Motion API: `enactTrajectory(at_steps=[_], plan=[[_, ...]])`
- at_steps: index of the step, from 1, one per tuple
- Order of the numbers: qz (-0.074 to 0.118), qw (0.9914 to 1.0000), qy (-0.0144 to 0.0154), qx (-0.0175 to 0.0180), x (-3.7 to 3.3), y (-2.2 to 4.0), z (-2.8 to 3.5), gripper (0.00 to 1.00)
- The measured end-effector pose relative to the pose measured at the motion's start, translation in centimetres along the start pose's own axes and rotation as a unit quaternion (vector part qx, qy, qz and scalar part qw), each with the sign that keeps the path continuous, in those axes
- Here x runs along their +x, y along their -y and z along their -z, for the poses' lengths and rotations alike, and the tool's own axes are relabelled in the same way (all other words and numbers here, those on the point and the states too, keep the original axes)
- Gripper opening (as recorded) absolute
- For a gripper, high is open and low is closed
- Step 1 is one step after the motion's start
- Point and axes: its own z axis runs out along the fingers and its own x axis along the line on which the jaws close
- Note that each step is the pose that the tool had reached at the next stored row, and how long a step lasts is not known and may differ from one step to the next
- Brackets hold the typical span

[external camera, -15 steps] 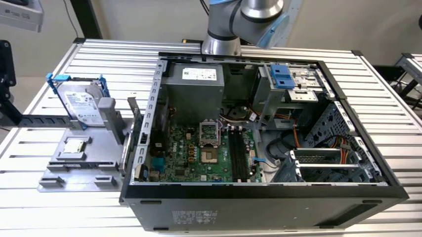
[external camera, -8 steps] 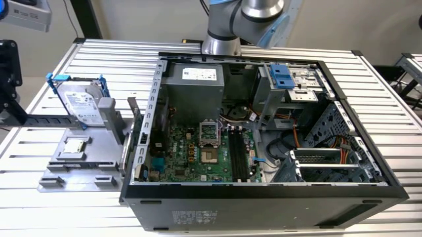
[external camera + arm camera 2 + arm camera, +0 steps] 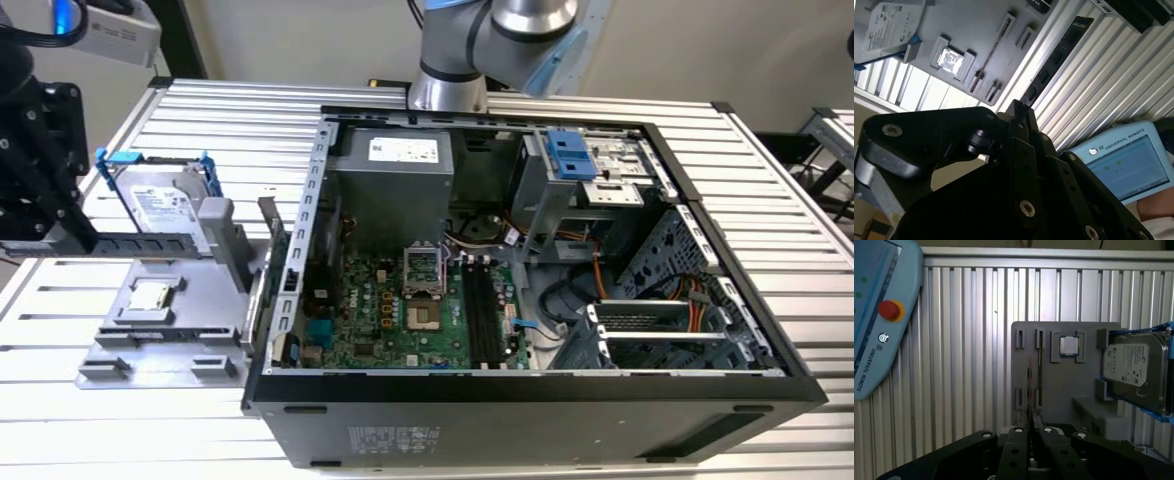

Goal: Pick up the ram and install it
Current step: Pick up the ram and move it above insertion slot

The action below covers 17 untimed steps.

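Ram, long thin circuit stick, standing on its long edge, seated in slotted holders on grey tray

- Your work surface is a ribbed aluminium table. Its grooves run from the exterior view's left to its right.
- An open black computer case lies on its side directly on the table, open face up. It covers the middle and the exterior view's right.
- A flat grey holder tray rests on the slats just beside the case, on the exterior view's left. You cannot tell whether the two touch.
- In both wrist views you see the tray with bare table alongside it.
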Motion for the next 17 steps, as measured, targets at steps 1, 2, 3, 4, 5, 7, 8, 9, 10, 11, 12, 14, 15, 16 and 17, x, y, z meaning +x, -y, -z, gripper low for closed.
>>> enactTrajectory(at_steps=[1, 2, 3, 4, 5, 7, 8, 9, 10, 11, 12, 14, 15, 16, 17], plan=[[0.0, 1.0, 0.0, 0.0, 0.0, 0.35, 0.0, 0.0], [0.0, 1.0, 0.0, -0.0001, 0.0, 0.71, 0.02, 0.0], [0.0, 1.0, 0.0, -0.0002, 0.0, 1.06, 0.02, 0.0], [0.0, 1.0, 0.0, -0.0003, 0.0, 1.43, 0.03, 0.0], [0.0, 1.0, 0.0, -0.0004, 0.0, 1.79, 0.03, 0.0], [0.0, 1.0, 0.0, -0.0005, -0.01, 2.57, 0.04, 0.0], [0.0, 1.0, 0.0, -0.0007, -0.01, 2.96, 0.06, 0.0], [0.0, 1.0, 0.0, -0.0008, -0.01, 3.37, 0.07, 0.0], [0.0, 1.0, 0.0, -0.0009, -0.01, 3.78, 0.07, 0.0], [0.0, 1.0, 0.0, -0.001, -0.02, 4.2, 0.08, 0.0], [0.0, 1.0, 0.0, -0.0011, -0.03, 4.64, 0.09, 0.0], [0.0, 1.0, 0.0, -0.0013, -0.04, 5.51, 0.1, 0.0], [0.0, 1.0, 0.0, -0.0013, -0.04, 5.94, 0.11, 0.0], [0.0, 1.0, 0.0, -0.0015, -0.05, 6.37, 0.12, 0.0], [0.0, 1.0, 0.0, -0.0015, -0.07, 6.81, 0.13, 0.0]])
